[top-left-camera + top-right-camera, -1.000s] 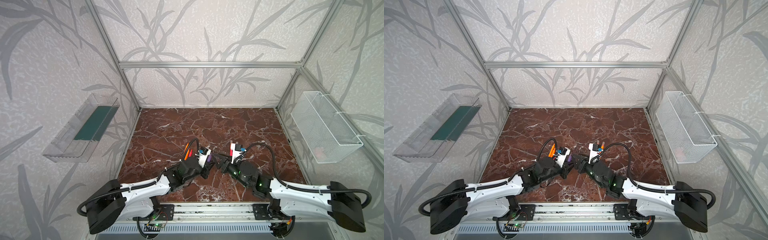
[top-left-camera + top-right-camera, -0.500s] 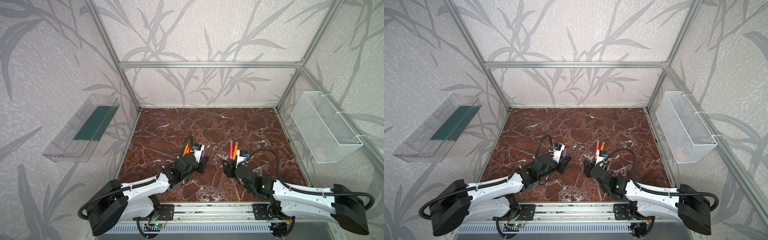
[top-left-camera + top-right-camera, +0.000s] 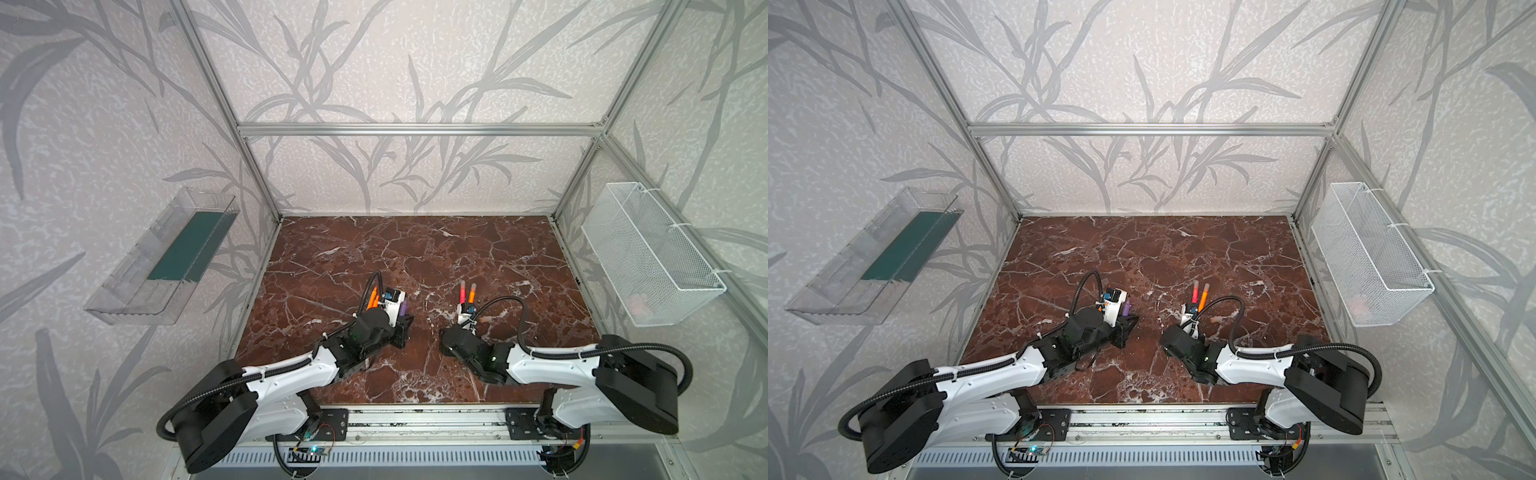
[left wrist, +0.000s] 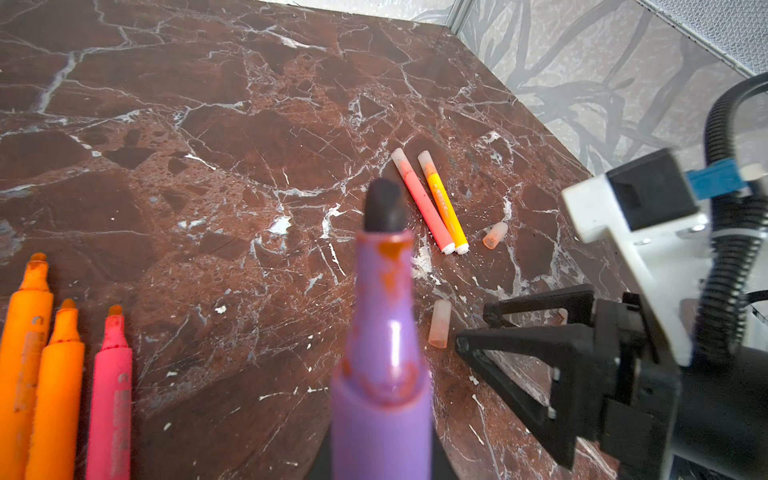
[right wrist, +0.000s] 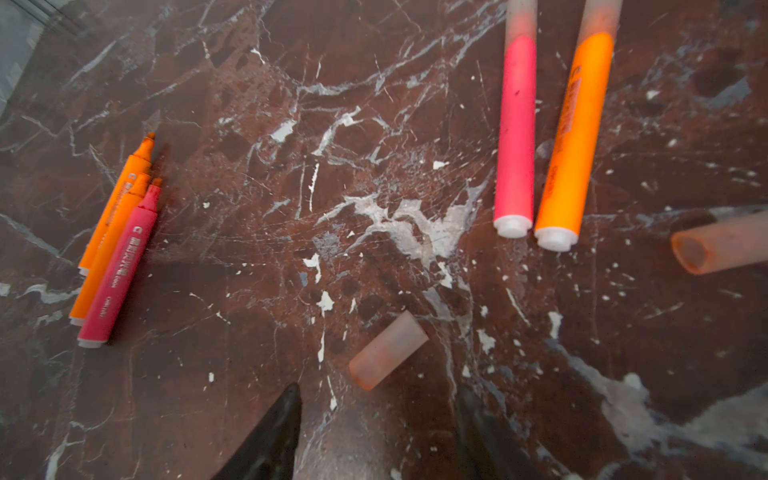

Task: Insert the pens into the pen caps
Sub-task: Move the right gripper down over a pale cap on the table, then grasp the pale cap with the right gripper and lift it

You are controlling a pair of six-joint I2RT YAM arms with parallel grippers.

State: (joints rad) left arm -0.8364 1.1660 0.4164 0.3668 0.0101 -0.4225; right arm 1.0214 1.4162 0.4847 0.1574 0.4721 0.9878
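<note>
Purple pen, pinched in my left pincer, shows its dark tip and orange smears only in my left wrist view. My right pincer hangs spread just short of a pale cap lying on the desk. Beyond it, two capped pens lie side by side. Three uncapped pens lie by my low, outstretched left arm.

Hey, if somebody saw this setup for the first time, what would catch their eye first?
The purple pen stands out most, uncapped and clamped in the left gripper near the middle of the table. Just right of it lie a pink pen and an orange pen, side by side and already capped. The right gripper hangs open just short of a loose cap.
</note>
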